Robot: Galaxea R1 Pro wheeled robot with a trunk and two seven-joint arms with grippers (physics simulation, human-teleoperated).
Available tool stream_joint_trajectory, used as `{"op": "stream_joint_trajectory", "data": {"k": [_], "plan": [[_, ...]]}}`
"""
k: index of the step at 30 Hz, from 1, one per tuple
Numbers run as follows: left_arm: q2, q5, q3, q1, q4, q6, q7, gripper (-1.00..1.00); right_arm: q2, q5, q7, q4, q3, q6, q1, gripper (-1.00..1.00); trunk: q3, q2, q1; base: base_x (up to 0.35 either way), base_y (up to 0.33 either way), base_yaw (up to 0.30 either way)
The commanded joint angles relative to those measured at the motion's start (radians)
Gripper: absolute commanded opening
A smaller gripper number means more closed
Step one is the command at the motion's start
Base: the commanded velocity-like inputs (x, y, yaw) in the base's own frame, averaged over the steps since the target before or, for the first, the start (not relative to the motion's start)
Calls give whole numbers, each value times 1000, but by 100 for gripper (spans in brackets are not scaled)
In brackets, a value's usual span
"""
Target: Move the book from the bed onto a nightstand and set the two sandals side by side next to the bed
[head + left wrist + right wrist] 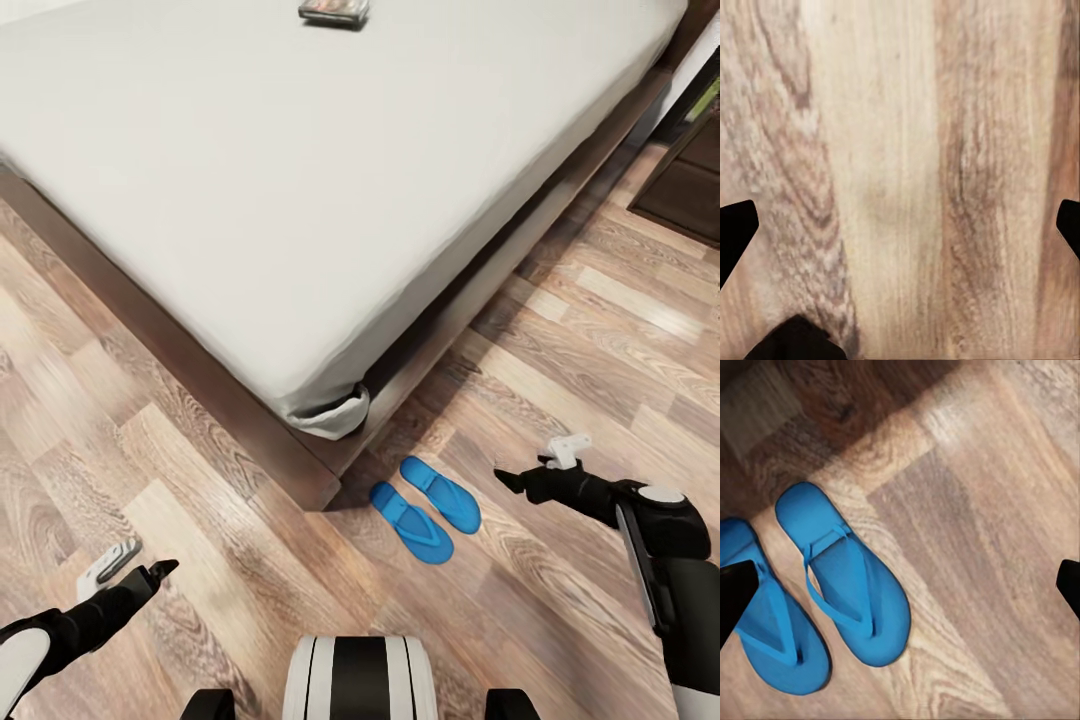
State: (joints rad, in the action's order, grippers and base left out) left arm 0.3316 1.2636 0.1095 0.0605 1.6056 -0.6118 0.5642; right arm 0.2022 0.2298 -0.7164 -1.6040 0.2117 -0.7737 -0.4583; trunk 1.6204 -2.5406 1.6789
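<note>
While the robot stands at the foot corner of the bed, the two sandals lie flat on the wood-plank floor, side by side and just beside the bed's dark frame at that corner. They look parallel, with a clear strip of floor between the soles. That half of the job seems done, I'd say.

The book sits far up the mattress, near the top edge of the head view, well apart from both arms. A dark cabinet shows at the right edge; I cannot tell whether it is the nightstand.

The right pincer hangs near the sandals with its jaws spread and nothing between them. The left pincer hovers over bare floor, also spread wide and empty.

Risk from here, as I judge it: the right arm is close enough that swinging or driving off could clip the nearer sandal and knock the pair askew. The book is thin and flat on soft bedding, so a grip could slide it away or pinch fabric.
</note>
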Motion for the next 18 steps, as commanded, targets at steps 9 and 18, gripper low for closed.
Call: {"op": "stream_joint_trajectory", "data": {"k": [9, 18], "plan": [[1, 9, -49, -2, 2, -2, 9, 100, -42, -8, -6, -5, 102, 119, 90, 100, -34, 2, -4, 0, 0, 0], [0, -38, -74, -2, -6, 0, 8, 100, -50, -12, -9, -9, 129, 129, 105, 100, -69, 4, -8, 0, 0, -2]]}}
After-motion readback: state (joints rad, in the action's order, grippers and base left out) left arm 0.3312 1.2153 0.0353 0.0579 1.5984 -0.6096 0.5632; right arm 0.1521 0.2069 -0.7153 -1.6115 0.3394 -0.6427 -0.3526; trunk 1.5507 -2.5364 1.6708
